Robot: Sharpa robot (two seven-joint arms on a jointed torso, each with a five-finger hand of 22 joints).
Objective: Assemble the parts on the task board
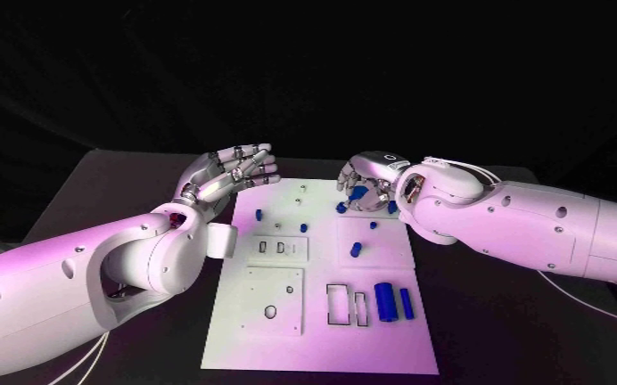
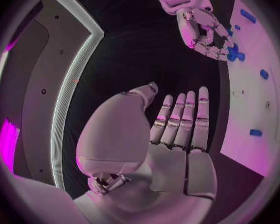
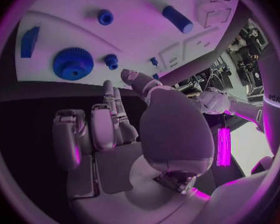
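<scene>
At far right corner of task board [image 1: 322, 349]: right hand [image 1: 364, 182] hovers above blue gear [image 3: 72, 63]; fingers [image 3: 109, 119] partly curled, grasping nothing, gear just beyond fingertips, apart from them. Small blue pegs [image 3: 110, 60] beside gear on board. Left hand [image 1: 232, 171] off board's far left edge, fingers [image 2: 184, 117] straight, released, together, holding nothing. Two blue cylinders [image 1: 392, 300] near board's near right edge.

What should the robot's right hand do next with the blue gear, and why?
Probably curl its fingers around the round blue toothed gear. The right hand hovers partly curled over that far corner of the white task board, holding nothing, and the gear lies just beyond its fingertips.
</scene>
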